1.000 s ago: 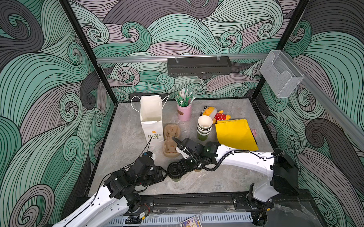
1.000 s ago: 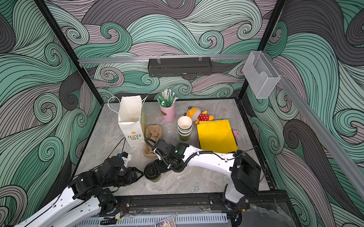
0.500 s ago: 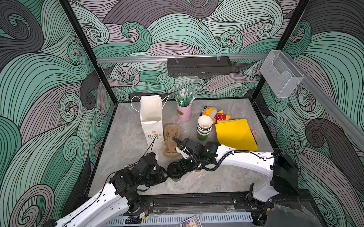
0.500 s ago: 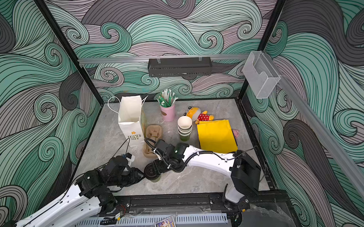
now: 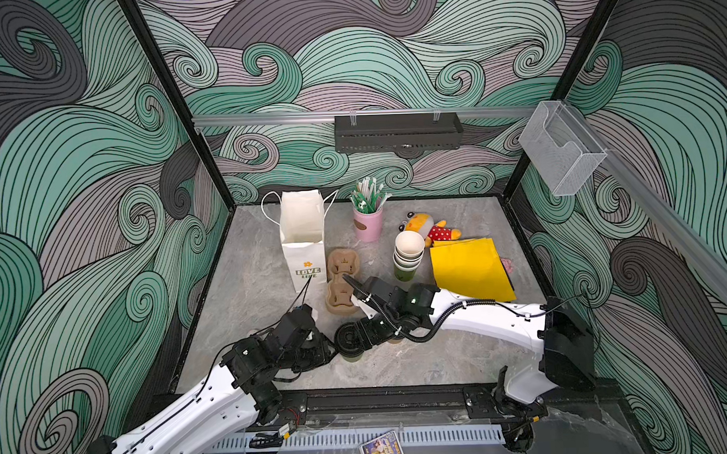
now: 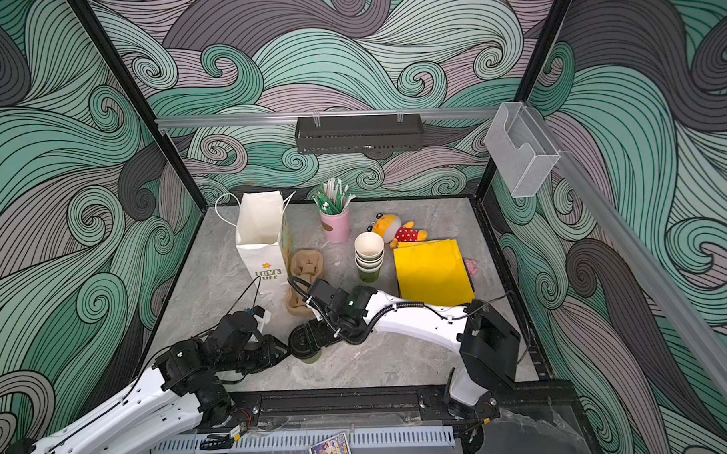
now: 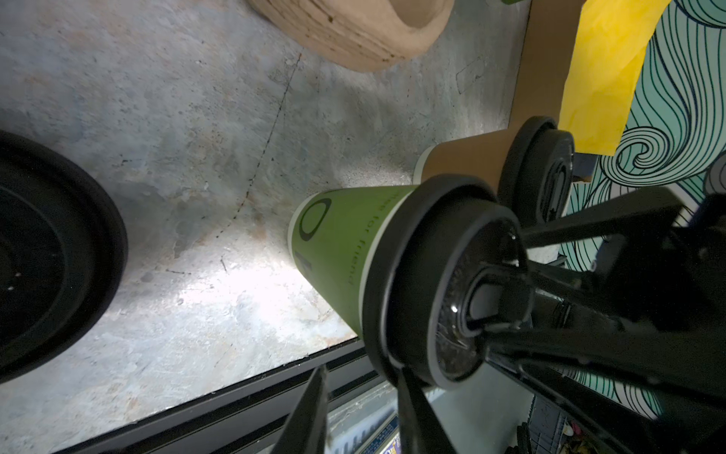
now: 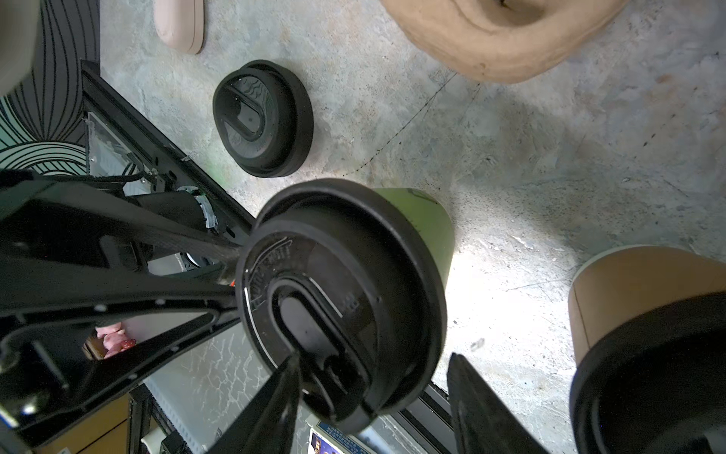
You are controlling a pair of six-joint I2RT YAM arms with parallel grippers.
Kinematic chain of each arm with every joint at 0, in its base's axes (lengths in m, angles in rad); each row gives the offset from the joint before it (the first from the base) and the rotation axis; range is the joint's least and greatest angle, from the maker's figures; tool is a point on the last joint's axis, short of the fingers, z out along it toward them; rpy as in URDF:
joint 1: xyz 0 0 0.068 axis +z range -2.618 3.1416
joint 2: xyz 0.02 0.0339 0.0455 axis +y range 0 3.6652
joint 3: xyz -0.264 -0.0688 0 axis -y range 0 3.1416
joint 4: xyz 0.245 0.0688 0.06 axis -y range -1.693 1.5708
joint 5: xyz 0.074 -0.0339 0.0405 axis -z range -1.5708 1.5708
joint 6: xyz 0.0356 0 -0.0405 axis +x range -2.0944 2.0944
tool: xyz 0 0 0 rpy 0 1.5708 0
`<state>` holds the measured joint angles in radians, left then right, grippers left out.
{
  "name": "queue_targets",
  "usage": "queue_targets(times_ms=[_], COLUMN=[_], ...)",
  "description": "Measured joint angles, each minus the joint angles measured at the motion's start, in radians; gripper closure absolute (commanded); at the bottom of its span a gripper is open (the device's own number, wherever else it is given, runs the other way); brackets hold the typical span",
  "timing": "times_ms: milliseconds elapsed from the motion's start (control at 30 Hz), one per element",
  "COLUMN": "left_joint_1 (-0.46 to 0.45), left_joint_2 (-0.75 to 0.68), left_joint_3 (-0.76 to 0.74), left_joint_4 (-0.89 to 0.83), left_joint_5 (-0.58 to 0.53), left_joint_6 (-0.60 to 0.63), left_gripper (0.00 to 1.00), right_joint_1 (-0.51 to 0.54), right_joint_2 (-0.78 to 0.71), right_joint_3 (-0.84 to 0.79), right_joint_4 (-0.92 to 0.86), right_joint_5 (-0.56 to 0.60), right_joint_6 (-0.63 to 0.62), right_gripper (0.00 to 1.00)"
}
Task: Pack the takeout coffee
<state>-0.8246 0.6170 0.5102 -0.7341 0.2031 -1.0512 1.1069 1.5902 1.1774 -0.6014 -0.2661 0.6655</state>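
Tightly, left tool, right tool flank green cup by table edge.

Place: a robot lab's test cell, dressed as a coffee counter — not a working café.
Enclosure: black frame posts and an aluminium rail stand behind the white paper bag; printed swirl-pattern walls close it in on three sides.
Machines: a white left arm and a white right arm, mounted on the black front rail, well in front of the bag.
Café props: pulp cup carrier just beside the bag; pink cup of wrapped straws and stack of lidless cups to its right; lidded green cup and lidded brown cup in front of it.
Stray props: plush toy and yellow paper sheet — further right of the bag.
Surface: grey stone-look tabletop under the bag.
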Motion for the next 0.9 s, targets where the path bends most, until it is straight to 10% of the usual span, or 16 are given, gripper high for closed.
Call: queue_targets(times_ms=[900], left_joint_1=[0.005], left_joint_2=[0.153], left_joint_3=[0.092], left_joint_4=[-0.056], left_joint_5=[0.026], left_joint_6=[0.058], left_gripper=[0.76], right_joint_1=[0.000], right_joint_2=[0.009], right_joint_3=[0.002], right_joint_4=[0.005], right_joint_5=[-0.005], right_joint_6=[0.004], right_gripper=[0.39])
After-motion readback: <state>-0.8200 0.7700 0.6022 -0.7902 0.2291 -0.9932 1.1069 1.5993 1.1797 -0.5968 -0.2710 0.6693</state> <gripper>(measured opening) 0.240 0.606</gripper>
